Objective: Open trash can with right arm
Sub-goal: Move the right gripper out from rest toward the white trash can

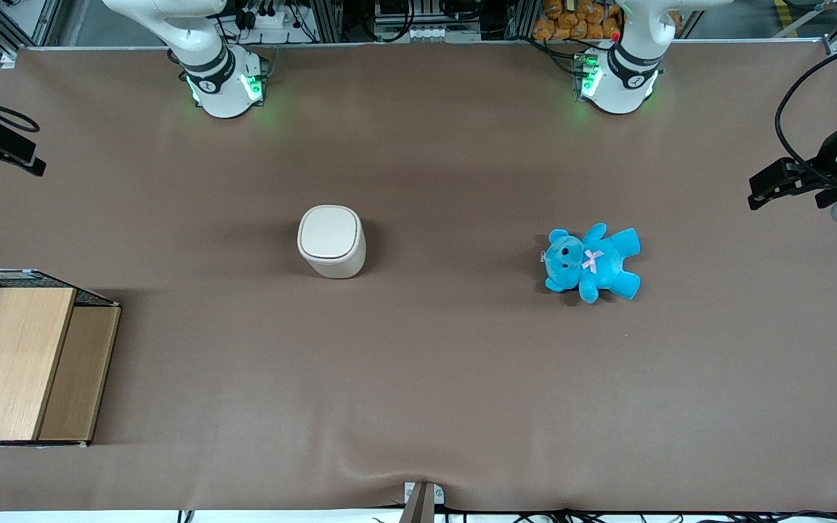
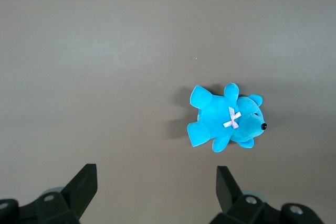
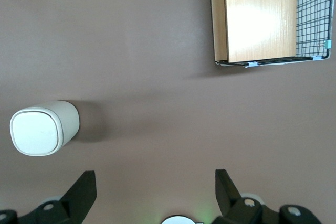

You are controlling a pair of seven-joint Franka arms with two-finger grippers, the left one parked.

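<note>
The gripper (image 3: pixel 152 192) is held open, high above the table's working-arm edge. The trash can (image 1: pixel 331 241), lid shut, could be tipped if pushed sideways.

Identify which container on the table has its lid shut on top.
The cream trash can, lid closed flat; the wooden box has wire mesh instead. The end effector hangs open above the table.

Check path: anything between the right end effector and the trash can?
Nothing visible. The end effector hangs open above bare table cloth; the trash can stands alone, lid closed. The wooden box and blue teddy lie well aside.
</note>
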